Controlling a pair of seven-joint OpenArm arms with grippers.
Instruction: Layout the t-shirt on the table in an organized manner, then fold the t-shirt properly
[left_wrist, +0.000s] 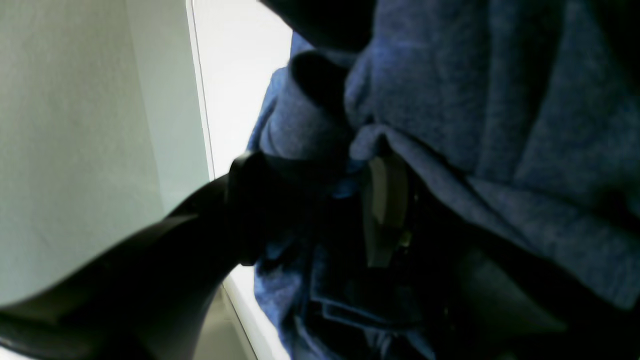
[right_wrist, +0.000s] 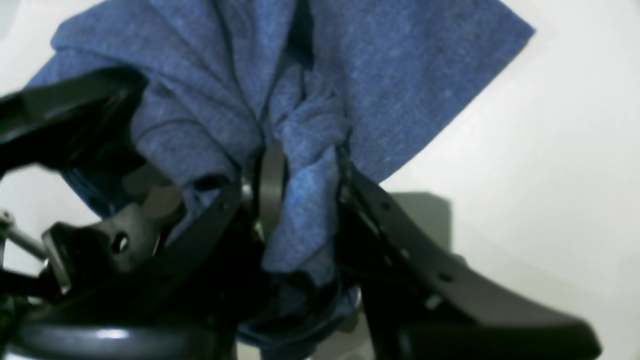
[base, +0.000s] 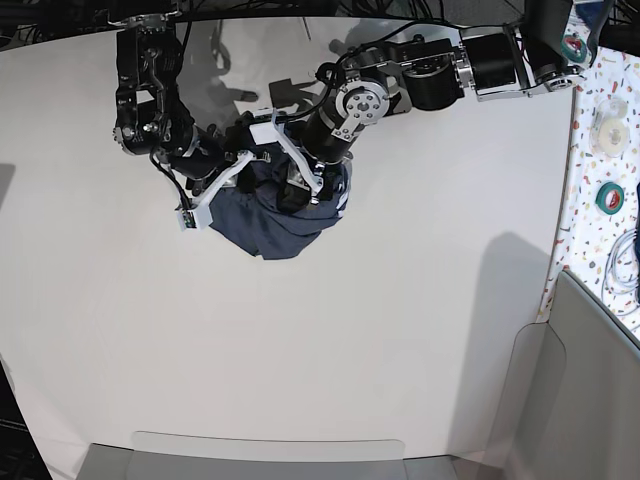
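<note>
The navy-blue t-shirt (base: 275, 225) is held up in a bunch above the white table (base: 300, 340), near its far middle. Both grippers are at the bunch. My right gripper (right_wrist: 300, 195) is shut on a twisted fold of the t-shirt (right_wrist: 390, 75), and cloth spills out above and below its fingers. My left gripper (left_wrist: 315, 172) is partly open and closing, with the t-shirt (left_wrist: 475, 100) draped over it and sagging between its fingers. In the base view the left gripper (base: 300, 170) comes in from the right and the right gripper (base: 225, 185) from the left. The lettering is hidden.
A speckled strip (base: 590, 230) along the right edge holds a green tape roll (base: 611, 197) and a white roll (base: 610, 118). Grey panels (base: 590, 400) stand at the near right corner. A low clear shield (base: 270, 450) runs along the near edge.
</note>
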